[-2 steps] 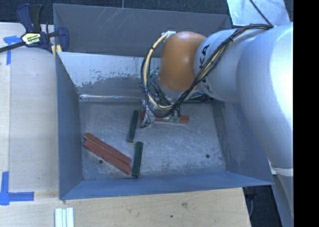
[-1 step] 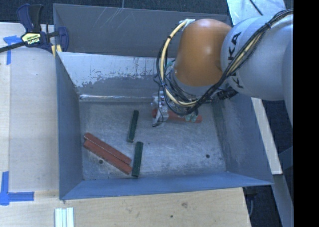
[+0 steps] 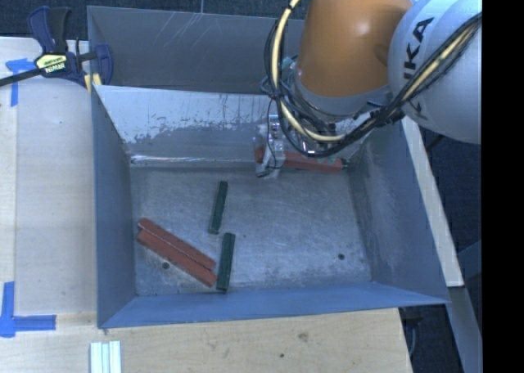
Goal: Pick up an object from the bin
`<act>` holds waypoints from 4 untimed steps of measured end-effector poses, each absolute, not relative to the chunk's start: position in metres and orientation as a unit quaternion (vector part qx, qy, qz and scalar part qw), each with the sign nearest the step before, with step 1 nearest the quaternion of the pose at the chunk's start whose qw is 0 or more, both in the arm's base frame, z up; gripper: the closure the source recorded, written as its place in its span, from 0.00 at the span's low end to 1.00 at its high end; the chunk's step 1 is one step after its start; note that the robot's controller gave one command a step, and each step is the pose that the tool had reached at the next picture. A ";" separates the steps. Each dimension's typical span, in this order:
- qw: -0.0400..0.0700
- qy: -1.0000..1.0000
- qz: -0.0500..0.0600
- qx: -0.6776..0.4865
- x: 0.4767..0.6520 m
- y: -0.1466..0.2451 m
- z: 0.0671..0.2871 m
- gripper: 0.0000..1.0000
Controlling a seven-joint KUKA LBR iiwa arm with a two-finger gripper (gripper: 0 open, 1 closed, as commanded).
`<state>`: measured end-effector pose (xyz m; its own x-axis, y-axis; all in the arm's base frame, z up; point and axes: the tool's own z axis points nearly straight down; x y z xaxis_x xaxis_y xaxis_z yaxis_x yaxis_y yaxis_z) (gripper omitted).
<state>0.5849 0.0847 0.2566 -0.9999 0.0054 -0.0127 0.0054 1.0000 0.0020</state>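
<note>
Gripper: the gripper (image 3: 270, 159) is being held low at the back of the bin (image 3: 112, 199), just right of the middle, where the floor is being met by the back wall. Whether it is released or clenched cannot be told.
Thing at the gripper: a flat red strip (image 3: 315, 164) is lying along the foot of the back wall. Its left end is right at the gripper and the rest is running off to the right beneath the arm. Whether it is being grasped cannot be told.
Arm: the orange cover (image 3: 348, 32) and the looped cables (image 3: 282, 52) are being carried over the back right corner, which is being crowded by them.
Nearest other thing: a dark green bar (image 3: 218, 206) is lying on the floor in front and left of the gripper, apart from it.
Front left: a pair of red-brown strips (image 3: 176, 252) is lying side by side and slanted. A second green bar (image 3: 224, 262) is touching their right end, near the front wall.
Open room: the widest bare floor is being left in the middle and right half, up to the right and front walls.
</note>
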 end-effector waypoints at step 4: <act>-0.002 0.976 -0.001 0.219 0.502 0.028 0.155 1.00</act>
<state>0.5015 0.0277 0.1545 -0.9043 0.4269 0.0029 0.4269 0.9043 -0.0030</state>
